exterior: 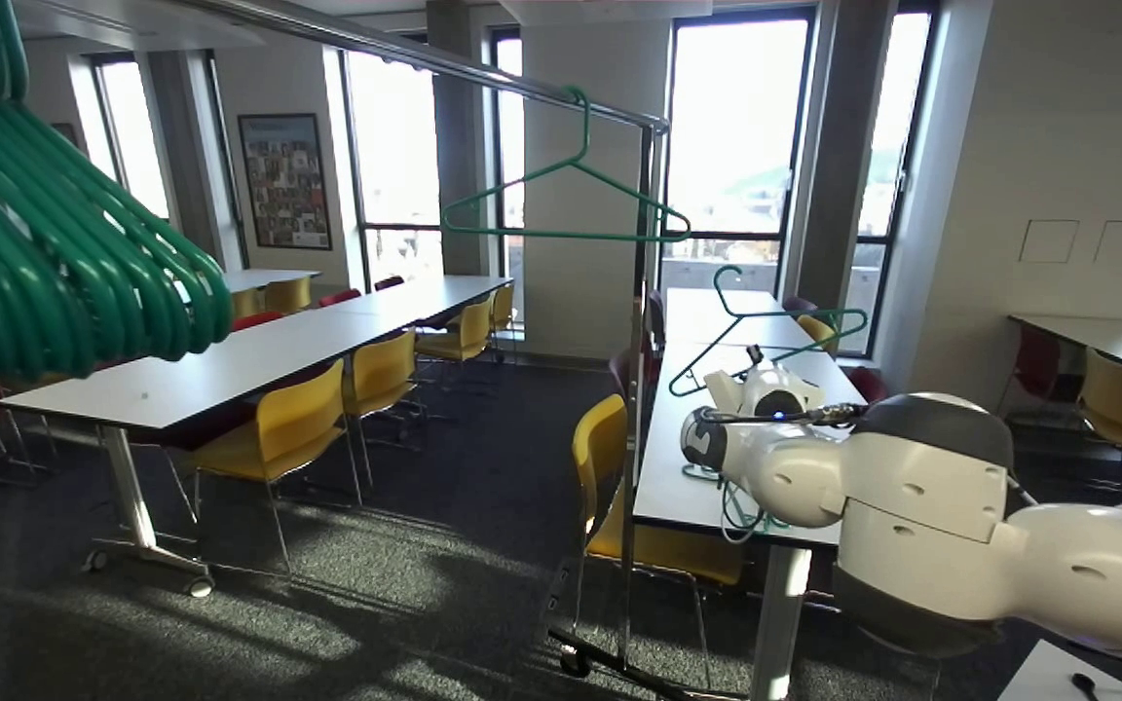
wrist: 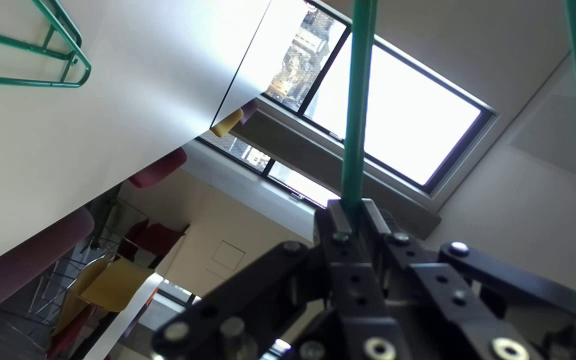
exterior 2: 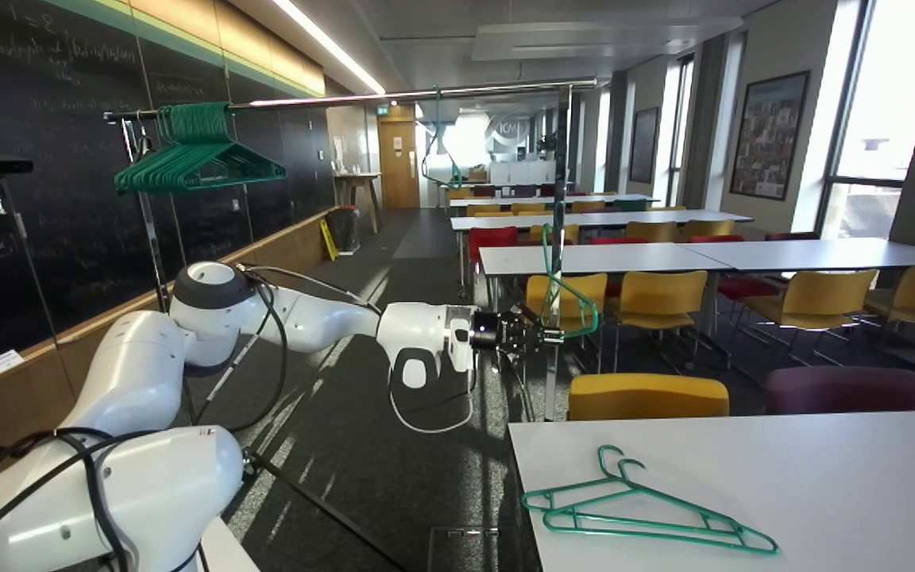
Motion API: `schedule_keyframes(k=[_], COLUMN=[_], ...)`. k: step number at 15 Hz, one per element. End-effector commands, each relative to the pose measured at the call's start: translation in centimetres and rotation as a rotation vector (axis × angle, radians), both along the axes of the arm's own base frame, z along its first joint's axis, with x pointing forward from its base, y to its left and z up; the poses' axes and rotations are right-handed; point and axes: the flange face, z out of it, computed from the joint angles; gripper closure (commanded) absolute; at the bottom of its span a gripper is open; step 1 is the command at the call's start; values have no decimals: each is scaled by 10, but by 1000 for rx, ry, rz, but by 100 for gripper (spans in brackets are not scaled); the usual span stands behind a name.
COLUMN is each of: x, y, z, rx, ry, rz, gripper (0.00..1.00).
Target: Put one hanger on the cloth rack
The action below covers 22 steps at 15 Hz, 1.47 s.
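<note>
The fingers (wrist: 353, 272) are clamped on a hanger (wrist: 358, 100), held tilted near the right end of the rack (exterior 2: 561, 175), apart from it and below its top. In both exterior views, a bunch of hangers (exterior: 45, 234) hangs on the left and a single hanger (exterior: 561, 235) farther right. In an exterior view, two more hangers (exterior 2: 684, 504) overlap on the worktop (exterior 2: 847, 477), near right

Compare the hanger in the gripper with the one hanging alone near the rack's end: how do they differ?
Pose: in an exterior view, the held hanger looks tilted, while the lone hanger hangs nearly level.
Support: the held hanger is clamped in the gripper, hook free; the lone hanger hangs by its hook from the cloth rack.
Height: the held hanger is lower than the lone hanger.
Shared: both are green and triangular.
</note>
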Motion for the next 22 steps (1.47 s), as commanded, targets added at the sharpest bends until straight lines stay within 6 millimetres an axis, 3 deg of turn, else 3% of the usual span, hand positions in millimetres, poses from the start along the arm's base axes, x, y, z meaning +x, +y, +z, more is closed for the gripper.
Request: schedule_keyframes(k=[1, 4, 9, 13, 17, 22], x=[-11, -8, 0, 0, 2, 3], y=[21, 53, 129, 164, 162, 129], z=[3, 4, 21, 44, 65, 70], rx=[-11, 6, 120, 195, 251, 256], ry=[-50, -61, -95, -98, -87, -27], rz=[14, 76, 240, 334, 369, 357], gripper=[97, 97, 97, 97, 97, 97])
